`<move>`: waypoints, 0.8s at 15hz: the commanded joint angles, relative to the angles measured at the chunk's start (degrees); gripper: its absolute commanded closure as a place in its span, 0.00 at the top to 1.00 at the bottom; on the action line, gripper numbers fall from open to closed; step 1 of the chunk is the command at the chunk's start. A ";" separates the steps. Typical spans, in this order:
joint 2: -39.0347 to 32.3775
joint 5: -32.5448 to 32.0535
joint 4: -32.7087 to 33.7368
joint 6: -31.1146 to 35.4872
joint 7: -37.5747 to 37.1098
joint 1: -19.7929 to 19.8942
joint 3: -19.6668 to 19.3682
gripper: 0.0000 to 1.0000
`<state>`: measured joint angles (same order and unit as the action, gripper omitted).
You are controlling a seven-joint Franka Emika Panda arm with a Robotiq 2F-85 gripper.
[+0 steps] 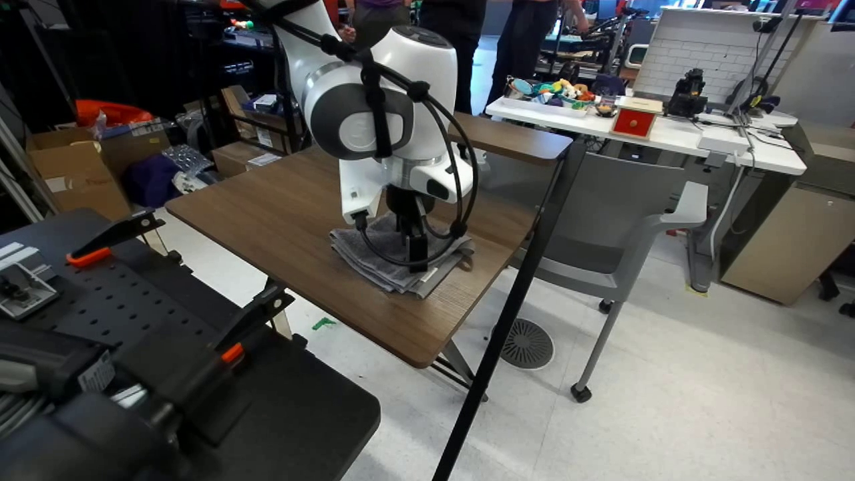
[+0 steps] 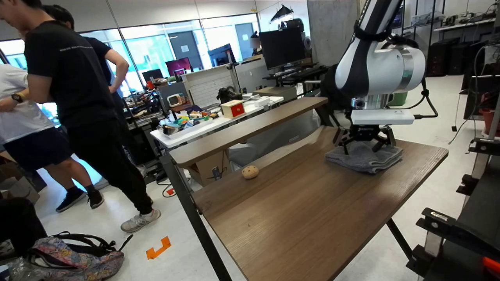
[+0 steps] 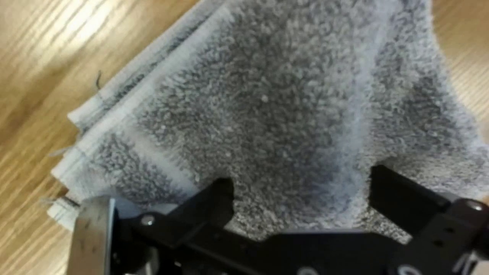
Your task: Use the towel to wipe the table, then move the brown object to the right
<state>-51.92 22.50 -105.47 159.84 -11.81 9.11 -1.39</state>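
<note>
The towel (image 1: 357, 257), a folded grey cloth, lies on the brown wood-grain table (image 1: 267, 207) near one end. It also shows in an exterior view (image 2: 363, 164) and fills most of the wrist view (image 3: 267, 95). My gripper (image 2: 361, 149) points down over the towel. In the wrist view, the gripper (image 3: 301, 181) has its fingers wide apart, with towel surface between them. The fingertips are at or just on the cloth; exact contact cannot be told. The brown object (image 2: 250, 172), a small rounded tan lump with dark spots, sits by the shelf-side edge, away from the towel. It does not show elsewhere.
A raised wooden shelf (image 2: 254, 130) runs along one long side of the table, on black supports. A grey chair (image 1: 601, 220) stands beyond that side. A dark bench (image 1: 294, 407) with clamps is on the opposite side. People (image 2: 78, 89) stand beyond the table.
</note>
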 commanded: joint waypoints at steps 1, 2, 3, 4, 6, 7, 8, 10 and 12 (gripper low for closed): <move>-5.82 -0.68 9.99 -0.12 -1.79 2.38 -1.27 1.00; -7.44 -0.58 12.66 -0.31 -2.32 3.00 -1.61 1.00; -8.54 -0.56 14.59 -0.84 -3.08 3.35 -2.01 1.00; -9.94 -0.45 16.54 -1.12 -3.30 4.04 -1.87 1.00; -11.89 -0.01 19.02 -1.73 -3.73 5.21 -0.97 1.00; -12.65 0.05 19.84 -1.85 -3.57 5.60 -0.47 1.00; -13.23 0.10 20.51 -1.64 -2.94 6.03 0.34 1.00; -13.88 0.92 22.31 -0.13 -0.94 7.42 3.16 1.00; -15.07 2.24 25.49 1.93 0.90 9.12 7.03 1.00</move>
<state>-61.95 22.70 -87.05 159.22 -13.98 15.22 -0.13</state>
